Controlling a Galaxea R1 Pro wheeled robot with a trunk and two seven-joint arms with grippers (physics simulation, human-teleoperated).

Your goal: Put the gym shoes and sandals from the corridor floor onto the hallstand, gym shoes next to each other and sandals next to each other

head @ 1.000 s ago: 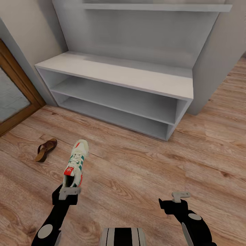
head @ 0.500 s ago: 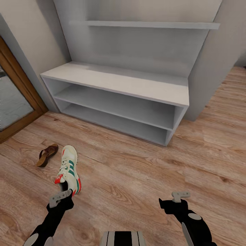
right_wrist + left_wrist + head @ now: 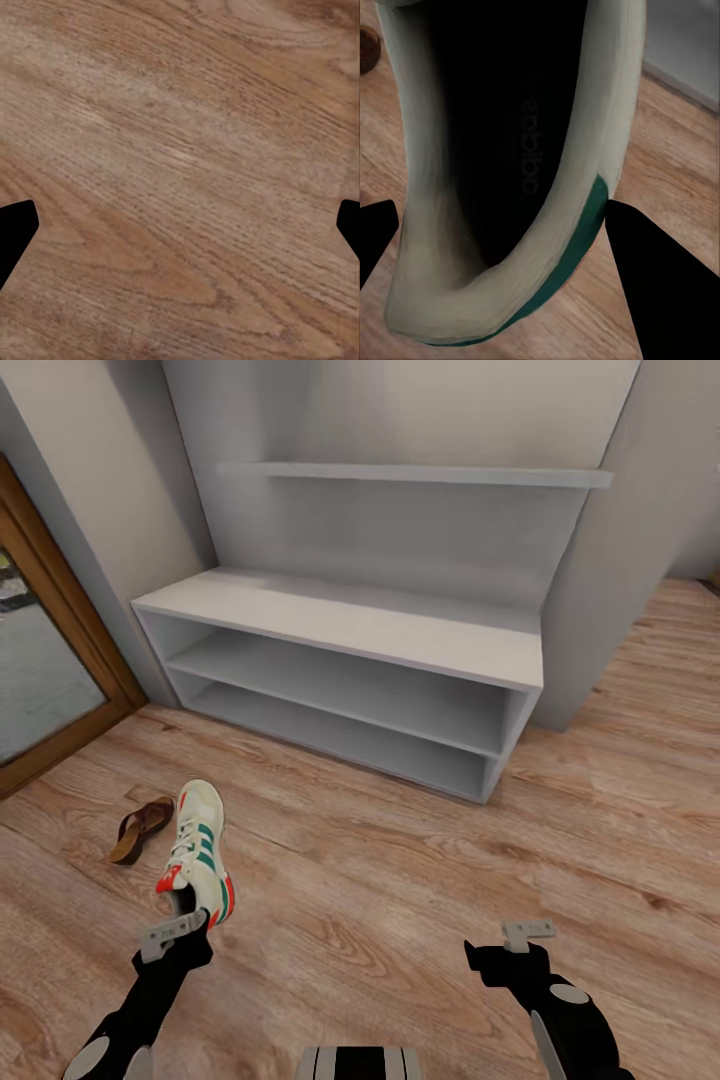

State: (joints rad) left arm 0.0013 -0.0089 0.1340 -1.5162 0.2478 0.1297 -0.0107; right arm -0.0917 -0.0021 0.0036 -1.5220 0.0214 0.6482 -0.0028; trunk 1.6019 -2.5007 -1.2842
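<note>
Left gripper [image 3: 178, 932] clamped on the heel of 1 gym shoe [image 3: 198, 852], toe pointing toward the hallstand [image 3: 350, 628]. 1 sandal [image 3: 141, 828] lying on the corridor floor [image 3: 400, 880] just beside that shoe, near the door frame [image 3: 60, 630]. Right gripper [image 3: 515, 940] spread wide over bare planks, holding nothing.

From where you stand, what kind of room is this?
Probably a home entry corridor: a low white shoe rack against the wall, a sneaker and a sandal on the wood plank floor, and a wood-framed door alongside.
</note>
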